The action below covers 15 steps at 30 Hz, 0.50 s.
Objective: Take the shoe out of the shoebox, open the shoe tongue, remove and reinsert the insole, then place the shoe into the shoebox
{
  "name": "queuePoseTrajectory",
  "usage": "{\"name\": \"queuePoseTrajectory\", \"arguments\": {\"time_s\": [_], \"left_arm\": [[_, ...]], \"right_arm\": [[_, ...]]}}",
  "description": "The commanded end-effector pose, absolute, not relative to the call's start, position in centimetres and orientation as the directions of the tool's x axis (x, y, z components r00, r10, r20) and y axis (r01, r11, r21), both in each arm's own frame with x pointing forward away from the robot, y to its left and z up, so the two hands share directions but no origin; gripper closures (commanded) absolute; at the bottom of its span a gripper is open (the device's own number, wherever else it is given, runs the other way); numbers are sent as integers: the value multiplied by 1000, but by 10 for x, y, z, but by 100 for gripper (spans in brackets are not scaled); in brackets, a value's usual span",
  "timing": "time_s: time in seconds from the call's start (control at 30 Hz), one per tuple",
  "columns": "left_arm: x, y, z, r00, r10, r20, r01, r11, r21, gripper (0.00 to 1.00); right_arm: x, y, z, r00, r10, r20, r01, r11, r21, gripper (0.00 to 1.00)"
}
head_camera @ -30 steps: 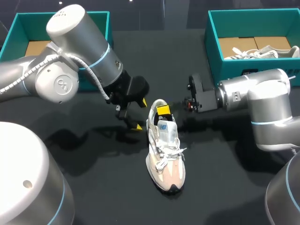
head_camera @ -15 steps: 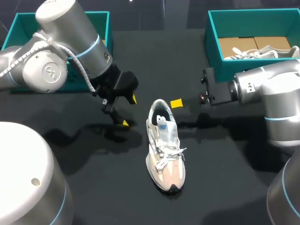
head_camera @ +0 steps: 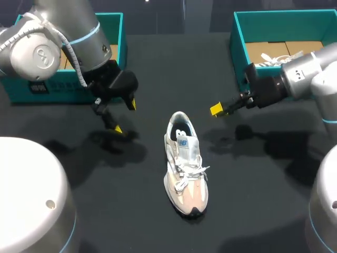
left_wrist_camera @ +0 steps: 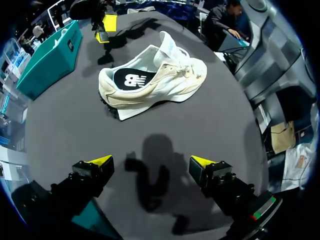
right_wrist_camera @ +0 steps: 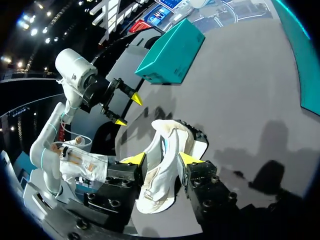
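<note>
A white and beige shoe [head_camera: 185,169] lies on the black table [head_camera: 253,205], heel towards the back and toe towards the front edge. Its black insole [left_wrist_camera: 131,80] shows inside the opening. My left gripper [head_camera: 125,116] hangs open to the left of the heel and apart from it. In the left wrist view the shoe [left_wrist_camera: 155,80] lies ahead of the wide-open left gripper [left_wrist_camera: 152,162]. My right gripper [head_camera: 217,109] is to the right of the heel, open and holding nothing. In the right wrist view the shoe [right_wrist_camera: 165,165] lies beyond the fingertips of the right gripper [right_wrist_camera: 160,159].
A teal shoebox [head_camera: 117,31] stands at the back left behind my left arm. A second teal shoebox [head_camera: 239,47] at the back right holds another white shoe [head_camera: 287,59]. The first box [right_wrist_camera: 172,52] also shows in the right wrist view.
Both arms have drawn back from the shoe: the left gripper up and to the left, the right gripper away from the heel to the right. The shoe has stayed put.
</note>
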<state>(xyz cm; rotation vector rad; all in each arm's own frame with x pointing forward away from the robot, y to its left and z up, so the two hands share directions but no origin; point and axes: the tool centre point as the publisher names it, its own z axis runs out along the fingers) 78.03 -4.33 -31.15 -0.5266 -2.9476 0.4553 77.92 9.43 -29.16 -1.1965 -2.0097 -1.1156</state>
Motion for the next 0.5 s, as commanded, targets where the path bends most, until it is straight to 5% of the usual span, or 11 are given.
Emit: {"name": "queuePoseTrajectory", "arguments": {"time_s": [0.03, 0.3, 0.5], "left_arm": [[792, -31, -301, -922, 377, 86, 335, 890, -309, 0], [804, -8, -285, -905, 413, 107, 367, 882, -295, 0], [809, 6, -270, -877, 466, 115, 415, 857, -307, 0]], "right_arm": [[782, 75, -271, -398, 575, 715, 906, 370, 206, 62], [785, 72, -257, -310, 726, 615, 919, 395, -4, 62], [775, 78, -245, -298, 816, 495, 941, 338, 10, 69]]}}
